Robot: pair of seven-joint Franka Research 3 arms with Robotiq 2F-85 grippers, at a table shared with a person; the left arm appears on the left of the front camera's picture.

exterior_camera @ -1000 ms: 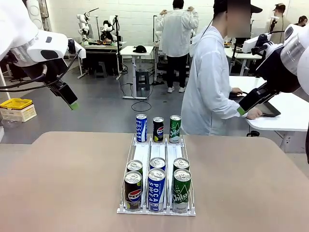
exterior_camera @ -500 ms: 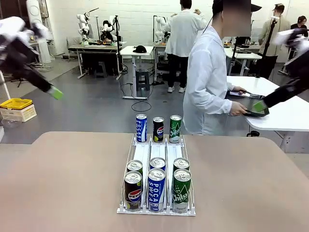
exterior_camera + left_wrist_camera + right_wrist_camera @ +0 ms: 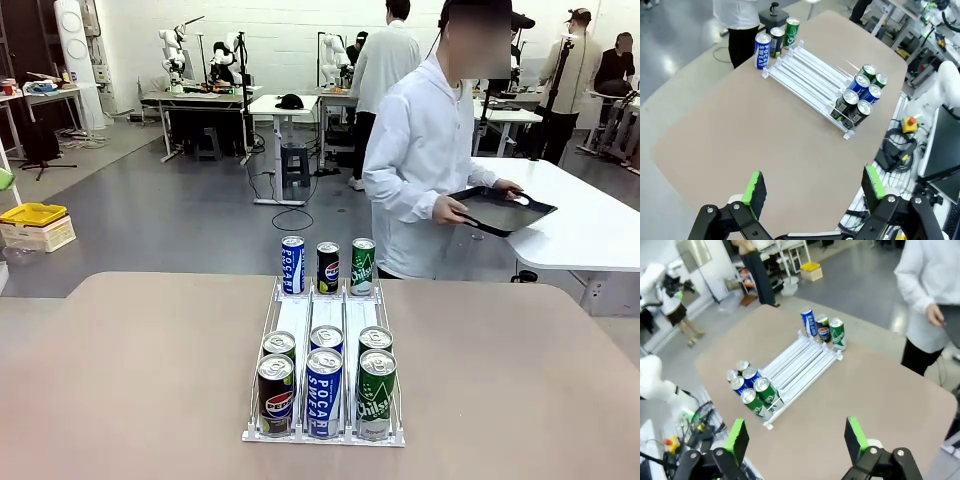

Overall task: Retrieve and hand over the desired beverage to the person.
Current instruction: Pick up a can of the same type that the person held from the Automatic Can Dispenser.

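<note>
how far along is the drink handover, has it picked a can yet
Done: nothing yet; nine cans stand at the rack, three at its far end, six near. In hand: the left gripper and right gripper hang open and empty above the table, while the person holds a black tray at the far side. Left: choosing a can, gripping it, and passing it across.

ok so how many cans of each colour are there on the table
blue pocari sweat cans: 3
black pepsi cans: 3
green chilsung cans: 3
total: 9
</note>
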